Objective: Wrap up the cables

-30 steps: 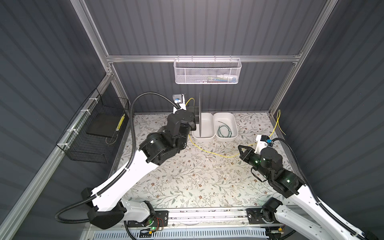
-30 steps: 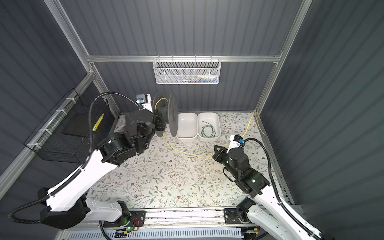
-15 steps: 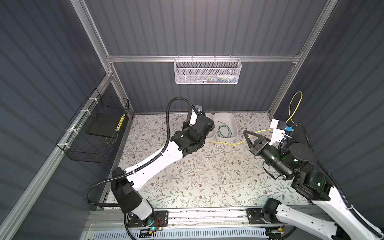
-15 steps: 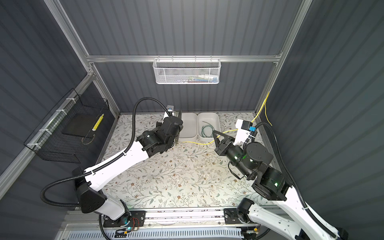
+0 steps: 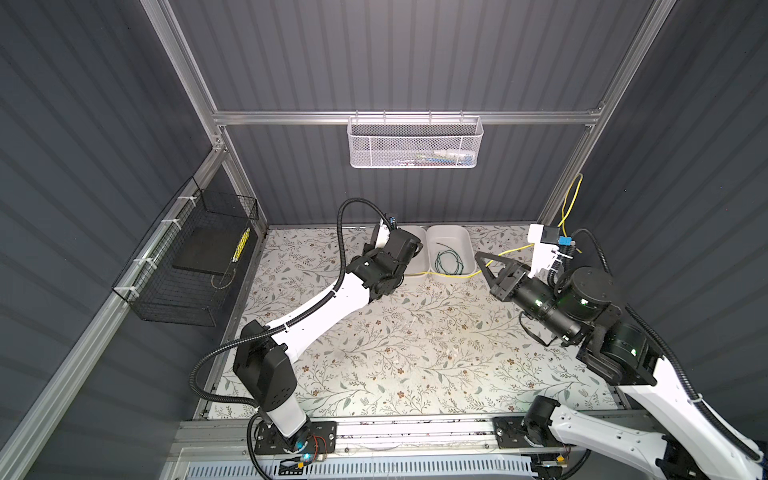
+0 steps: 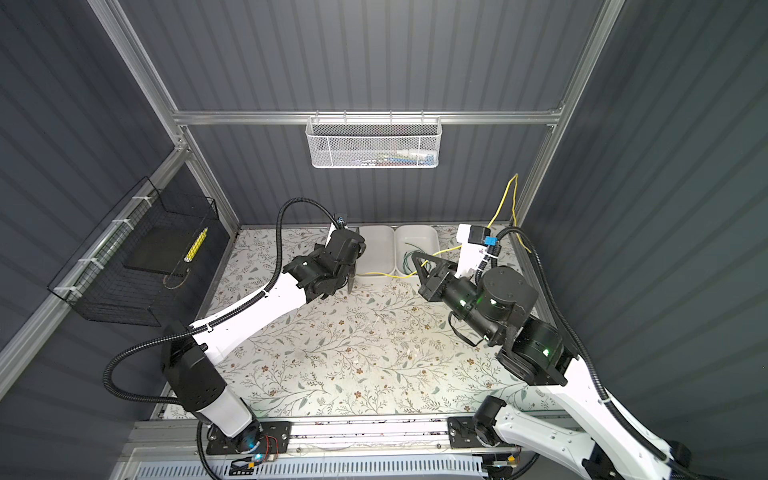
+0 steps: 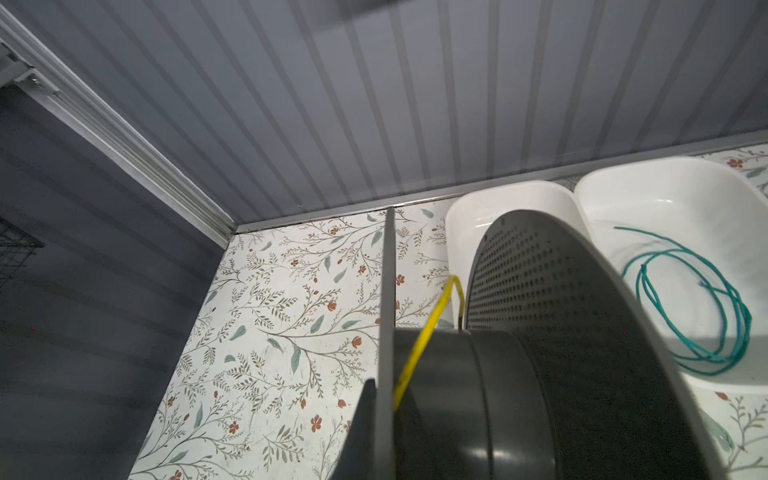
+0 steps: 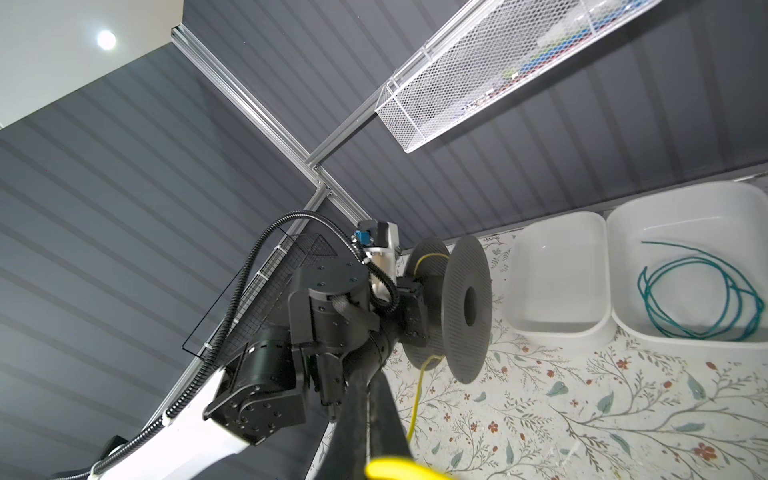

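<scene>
Left gripper [image 8: 411, 299]: found clamped on one flange of a black spool [image 8: 465, 291], the jaws all but shut with the thin flange pinched between them. It is seen above centre in both top views, where it is largely hidden by the arm's own wrist.

Spool: carried on edge, its perforated flanges upright, low over the floral table [image 5: 415, 340] and directly in front of the left white bin [image 8: 557, 328]. Whether it touches the table cannot be told.

Yellow cable [image 5: 511, 251]: a strand is seen crossing the spool hub in the left wrist view. From the spool it is laid along the front of both bins and is then lifted to the right gripper. Beyond that it is carried up beside the rear post at the upper right of both top views.

Right gripper [image 5: 482, 259]: jaws fully closed, with the yellow cable nipped between the fingertips. It is held off the table, right of centre in both top views and just beside the front corner of the right white bin [image 5: 461, 241]. It is pointed toward the spool.

Green cable [image 7: 702, 358]: loosely coiled and lying inside the right white bin. It is touched by neither gripper.
</scene>
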